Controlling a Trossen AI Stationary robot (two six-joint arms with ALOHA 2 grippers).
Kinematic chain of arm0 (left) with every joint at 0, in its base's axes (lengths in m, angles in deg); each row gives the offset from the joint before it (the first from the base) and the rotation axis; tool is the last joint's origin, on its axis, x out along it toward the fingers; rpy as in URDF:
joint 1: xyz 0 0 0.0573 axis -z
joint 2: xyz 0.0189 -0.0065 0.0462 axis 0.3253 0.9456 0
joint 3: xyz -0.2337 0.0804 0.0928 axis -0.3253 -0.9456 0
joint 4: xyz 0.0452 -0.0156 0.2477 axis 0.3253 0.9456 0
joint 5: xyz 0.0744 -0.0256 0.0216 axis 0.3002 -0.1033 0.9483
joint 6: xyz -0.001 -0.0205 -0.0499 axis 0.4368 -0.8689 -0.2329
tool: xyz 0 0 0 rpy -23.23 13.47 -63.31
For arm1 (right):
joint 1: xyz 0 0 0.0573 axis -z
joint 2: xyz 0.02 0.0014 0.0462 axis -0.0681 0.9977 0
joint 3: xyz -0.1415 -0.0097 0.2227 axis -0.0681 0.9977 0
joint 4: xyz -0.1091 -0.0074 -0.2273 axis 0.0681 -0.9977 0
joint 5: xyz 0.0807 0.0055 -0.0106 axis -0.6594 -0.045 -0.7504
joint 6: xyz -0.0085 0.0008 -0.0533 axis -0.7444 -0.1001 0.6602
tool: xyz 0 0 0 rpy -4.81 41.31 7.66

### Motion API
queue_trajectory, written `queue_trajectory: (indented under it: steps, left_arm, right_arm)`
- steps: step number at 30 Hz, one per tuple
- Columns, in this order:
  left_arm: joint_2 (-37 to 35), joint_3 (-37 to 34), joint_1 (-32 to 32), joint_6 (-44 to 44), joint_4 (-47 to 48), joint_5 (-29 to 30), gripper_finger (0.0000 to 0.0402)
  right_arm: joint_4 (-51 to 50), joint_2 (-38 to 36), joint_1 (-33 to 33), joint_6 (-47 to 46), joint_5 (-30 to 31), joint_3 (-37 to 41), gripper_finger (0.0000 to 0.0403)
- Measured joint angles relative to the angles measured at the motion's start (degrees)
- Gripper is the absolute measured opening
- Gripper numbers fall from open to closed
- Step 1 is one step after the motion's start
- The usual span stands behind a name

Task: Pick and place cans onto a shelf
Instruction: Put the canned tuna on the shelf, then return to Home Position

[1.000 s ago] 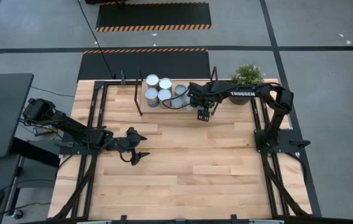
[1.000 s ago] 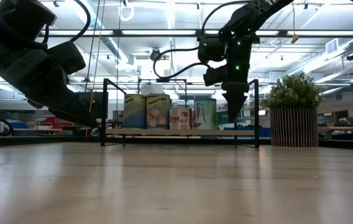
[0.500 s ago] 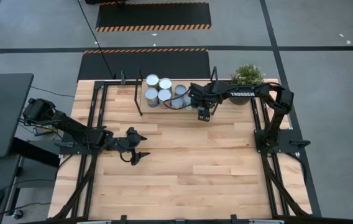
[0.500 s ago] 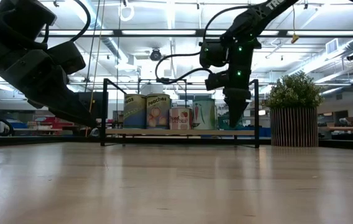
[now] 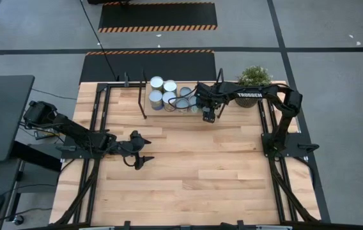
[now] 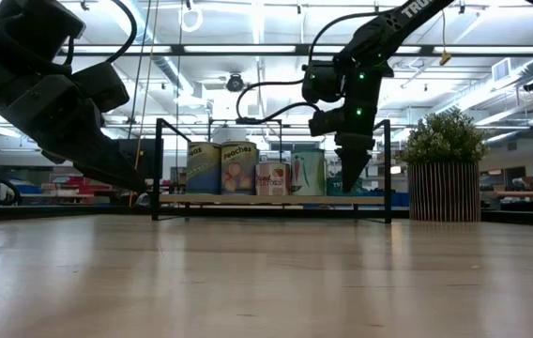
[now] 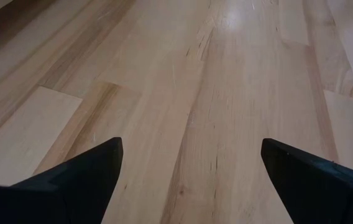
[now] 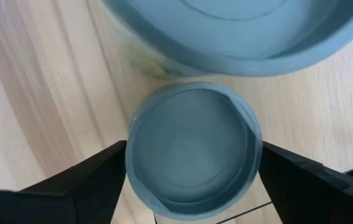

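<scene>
Several cans [image 5: 162, 91] stand on the shelf [image 6: 201, 199] at the table's far edge; the low view shows their labelled sides [image 6: 238, 167]. My right gripper [image 5: 207, 110] points down at the shelf's right end [image 6: 351, 183]. It is shut on a small can with a bluish-grey top [image 8: 189, 140]. A larger can [image 8: 238, 31] stands right beside that one. My left gripper [image 5: 144, 158] hovers open and empty over bare tabletop at the left [image 7: 190, 143]. My right gripper holds the small can by its side wall [image 8: 133, 155], just below the rim, pinched between the two fingers on opposite sides. The fingers come from above, pointing down. The can is upright, top up. Its base rests on the shelf board.
A potted plant [image 5: 254, 78] stands right of the shelf at the far edge. Black upright posts [image 6: 385, 169] frame the shelf beside my right gripper. Black frame rails [image 5: 95, 128] run along both table sides. Bare tabletop [image 5: 207, 166] lies at the middle and near side.
My right gripper has gone down toward the shelf's right end and slightly toward the table's far edge, still pointing down.
</scene>
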Motion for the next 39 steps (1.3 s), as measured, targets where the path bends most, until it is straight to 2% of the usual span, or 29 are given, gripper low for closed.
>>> queue_trajectory:
  steps: [12,15,23,26,29,34,39]
  left_arm:
    - [0.0,0.0,0.0,0.05,0.0,0.62,0.0389]
    - [0.0,0.0,0.0,0.25,-0.42,0.66,0.0389]
    - [-0.52,0.0,0.11,8.88,-7.83,1.04,0.0389]
    - [-3.08,-0.02,0.15,11.33,-6.9,1.02,0.0389]
    - [-8.6,-0.01,0.46,12.06,-4.45,1.05,0.0389]
    - [-18.05,-0.01,2.26,12.57,2.3,1.91,0.0389]
    - [-23.22,-1.04,4.83,13.69,4.44,6.66,0.0389]
  right_arm:
    - [-2.58,-2.58,-1.87,-0.7,2.78,0.0,0.0366]
    - [-2.94,-5.46,-2.79,-1.68,2.97,0.0,0.0366]
    - [-1.95,-15.16,-6.05,-5.04,3.02,-0.02,0.0366]
    - [-1.81,-18.16,-7.13,-6.17,3.02,-0.02,0.0366]
    - [0.58,-21.39,-8.08,-6.73,3.06,1.94,0.0366]
    - [8.92,-27.68,-9.21,-7.66,3.02,10.89,0.0366]
    - [16.55,-34.03,-10.68,-8.15,2.17,19.21,0.0366]
